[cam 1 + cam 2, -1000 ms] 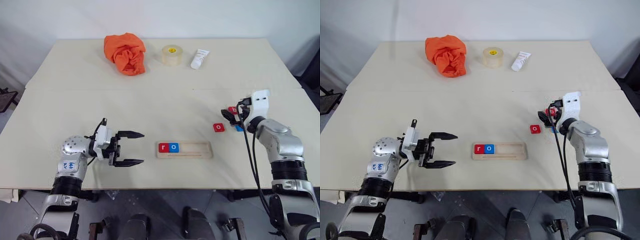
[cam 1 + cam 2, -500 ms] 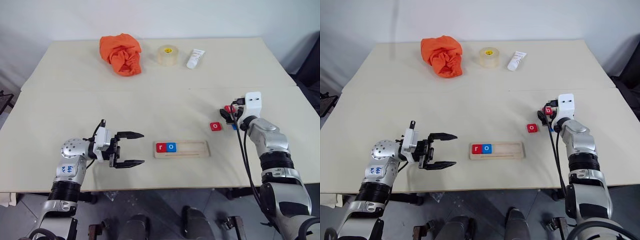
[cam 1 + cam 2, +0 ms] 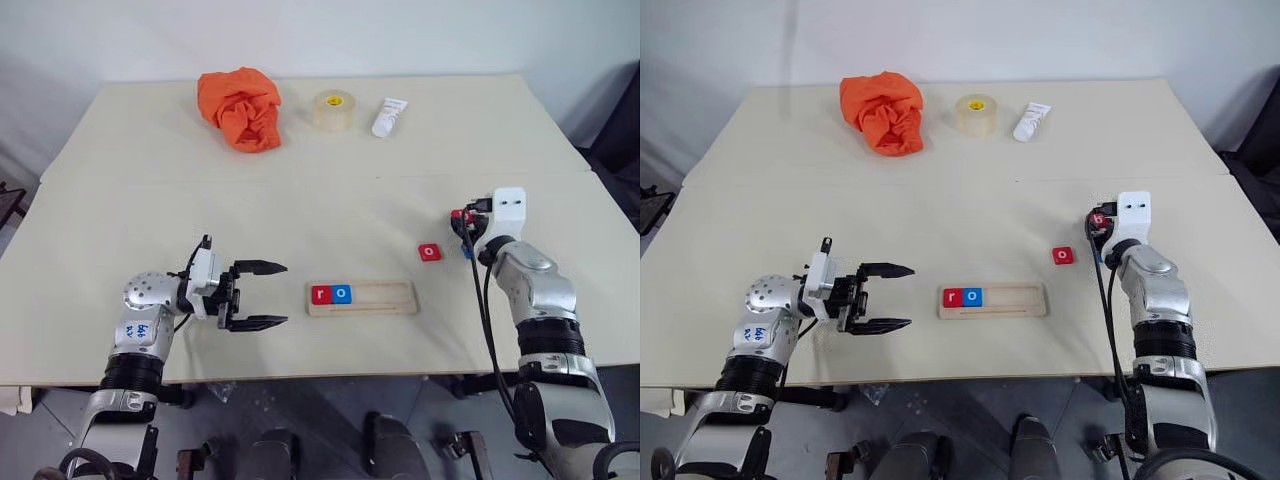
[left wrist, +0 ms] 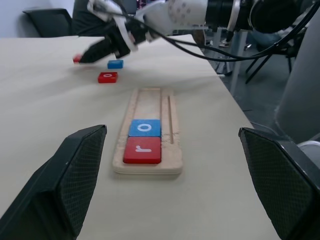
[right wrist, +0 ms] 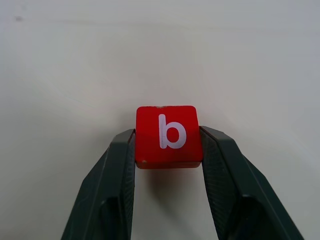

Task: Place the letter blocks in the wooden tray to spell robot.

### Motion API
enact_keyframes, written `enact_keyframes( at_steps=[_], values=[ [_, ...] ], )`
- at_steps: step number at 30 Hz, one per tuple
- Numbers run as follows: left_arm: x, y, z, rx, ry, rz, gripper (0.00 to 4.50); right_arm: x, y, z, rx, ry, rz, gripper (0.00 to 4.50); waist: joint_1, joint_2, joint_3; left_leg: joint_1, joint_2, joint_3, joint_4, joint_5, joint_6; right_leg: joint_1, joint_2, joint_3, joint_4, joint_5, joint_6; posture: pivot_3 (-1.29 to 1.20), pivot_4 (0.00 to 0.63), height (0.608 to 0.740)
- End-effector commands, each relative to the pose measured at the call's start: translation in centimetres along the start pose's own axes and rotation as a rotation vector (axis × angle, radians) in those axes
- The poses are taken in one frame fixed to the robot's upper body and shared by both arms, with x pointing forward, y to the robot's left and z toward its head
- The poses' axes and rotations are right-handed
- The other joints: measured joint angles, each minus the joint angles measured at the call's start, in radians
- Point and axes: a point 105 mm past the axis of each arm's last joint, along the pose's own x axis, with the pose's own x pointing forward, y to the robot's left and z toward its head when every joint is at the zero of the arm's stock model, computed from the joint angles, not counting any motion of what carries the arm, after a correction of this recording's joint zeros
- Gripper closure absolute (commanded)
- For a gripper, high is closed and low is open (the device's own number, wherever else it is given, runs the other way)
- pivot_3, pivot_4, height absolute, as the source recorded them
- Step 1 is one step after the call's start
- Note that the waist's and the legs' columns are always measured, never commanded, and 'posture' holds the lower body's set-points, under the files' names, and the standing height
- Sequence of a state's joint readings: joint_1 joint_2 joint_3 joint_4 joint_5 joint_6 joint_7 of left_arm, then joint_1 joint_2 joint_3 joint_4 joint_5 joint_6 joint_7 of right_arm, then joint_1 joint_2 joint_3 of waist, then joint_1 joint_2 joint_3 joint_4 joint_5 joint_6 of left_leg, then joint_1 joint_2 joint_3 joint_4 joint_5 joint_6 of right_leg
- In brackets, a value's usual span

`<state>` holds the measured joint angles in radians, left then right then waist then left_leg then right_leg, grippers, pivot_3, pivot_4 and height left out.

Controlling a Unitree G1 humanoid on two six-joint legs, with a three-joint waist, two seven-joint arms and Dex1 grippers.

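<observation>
From the head camera we look down on a pale worktop. Near its front edge lies the wooden tray, with a red r block and a blue o block side by side at its left end and the rest of the groove bare. Our left gripper hovers just left of the tray, fingers spread, pointing toward it. To the right, a red o block lies flat on the worktop, and beyond it our right gripper pinches a red b block; a blue block peeks out just beside it. At the far edge sit an orange cloth, a tape roll and a white tube. From the left wrist we see the tray lengthwise, r nearest, then o, with the red and blue loose blocks past it. From the right wrist we see the two fingers pressing the b block's sides.
</observation>
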<state>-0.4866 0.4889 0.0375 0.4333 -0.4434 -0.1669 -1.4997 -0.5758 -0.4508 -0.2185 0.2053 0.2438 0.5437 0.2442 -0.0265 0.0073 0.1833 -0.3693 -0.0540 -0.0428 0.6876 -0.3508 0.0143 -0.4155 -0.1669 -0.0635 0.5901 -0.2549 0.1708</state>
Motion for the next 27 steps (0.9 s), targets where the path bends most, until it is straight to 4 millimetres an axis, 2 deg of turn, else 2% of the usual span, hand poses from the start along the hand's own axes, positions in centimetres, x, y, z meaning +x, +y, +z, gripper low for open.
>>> enact_keyframes(
  at_steps=[1, 5, 10, 13, 21, 27],
  values=[
    [-0.6, 0.1, 0.6, 0.029, -0.002, -0.030, 0.00, -2.9, 1.9, 2.4, -0.014, -0.069, 0.039, 3.03, 0.002, 0.000, 0.000, 0.000, 0.000, 0.000, 0.000, 0.000, 0.000, 0.000, 0.000, 0.000, 0.000, 0.000, 0.000, 0.00, 0.150, 0.740],
    [-1.0, 0.5, 0.7, 0.030, 0.007, -0.034, 0.00, -7.6, 4.2, 1.0, -0.019, -0.047, 0.057, 3.03, 0.009, 0.000, 0.000, 0.000, -0.001, 0.000, 0.000, 0.000, 0.000, 0.000, 0.000, 0.001, 0.000, 0.000, 0.000, 0.00, 0.150, 0.740],
    [-1.0, 0.8, 0.6, 0.030, 0.011, -0.045, 0.00, -11.5, 5.6, -1.5, 0.015, 0.042, 0.037, 3.03, 0.026, 0.000, 0.000, 0.001, -0.002, 0.003, 0.001, 0.000, 0.001, 0.000, 0.000, 0.003, 0.001, 0.001, 0.000, 0.00, 0.150, 0.740],
    [-0.9, 1.0, 0.6, 0.031, 0.009, -0.049, 0.00, -12.4, 5.9, -2.6, 0.041, 0.085, 0.018, 3.03, 0.025, 0.000, 0.000, 0.001, -0.001, 0.003, 0.001, 0.000, 0.002, 0.000, 0.000, 0.003, 0.001, 0.001, 0.000, 0.00, 0.150, 0.740],
    [-0.8, 1.1, 0.8, 0.037, 0.009, -0.054, 0.00, -12.5, 5.6, -4.1, 0.063, 0.130, -0.021, 3.03, 0.025, 0.000, 0.000, 0.001, -0.002, 0.003, 0.001, 0.000, 0.002, 0.000, 0.000, 0.003, 0.002, 0.001, 0.000, 0.00, 0.150, 0.740],
    [-0.9, 1.0, 0.9, 0.042, 0.009, -0.046, 0.00, -12.3, 5.6, -3.6, 0.055, 0.097, -0.005, 1.03, 0.024, 0.000, 0.000, 0.001, -0.002, 0.003, 0.000, 0.000, 0.002, 0.000, 0.000, 0.003, 0.002, 0.001, 0.000, 0.00, 0.150, 0.740]
  ],
)
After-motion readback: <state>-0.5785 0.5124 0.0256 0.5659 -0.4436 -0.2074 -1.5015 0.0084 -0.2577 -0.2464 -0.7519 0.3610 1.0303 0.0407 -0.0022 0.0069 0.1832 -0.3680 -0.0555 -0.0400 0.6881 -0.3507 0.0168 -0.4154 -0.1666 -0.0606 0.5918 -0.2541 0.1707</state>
